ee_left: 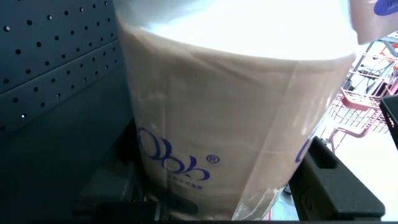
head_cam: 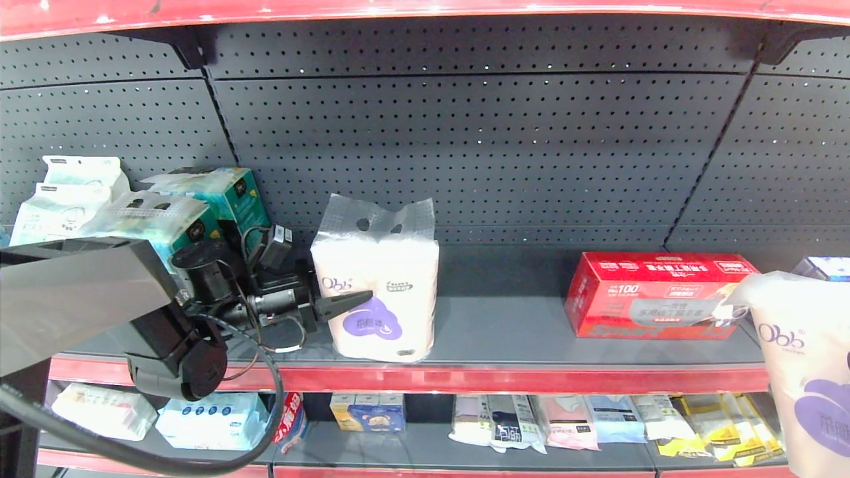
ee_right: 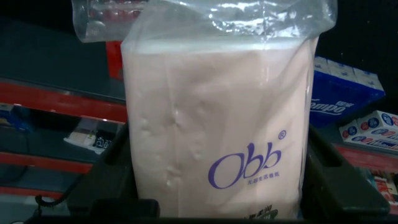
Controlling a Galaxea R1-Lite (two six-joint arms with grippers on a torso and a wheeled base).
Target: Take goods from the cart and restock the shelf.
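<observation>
Holding two packs at once here, so we see two ways this goes sideways. Nearest us, low on the right, the right gripper (ee_right: 217,186) is clamped on a second tissue pack (head_cam: 807,345), up in the air short of the shelf (head_cam: 531,380). Its wrap is loose, slick film, so we reckon it could slide out, or clip the red box (head_cam: 654,295) on the way in.

Further in on the left, the left gripper (ee_left: 214,190) is closed around the first tissue pack (head_cam: 375,285), which stands upright right at the shelf's front lip. It's tall and squishy, and a careless pull-back could drag it over the edge. Green boxes (head_cam: 226,196) sit just behind that arm, easy to bump too.

Labels: both packs carry purple lettering and a purple emblem, and the red box has white print with big numerals. Legible enough, but we're not spelling brands out.
</observation>
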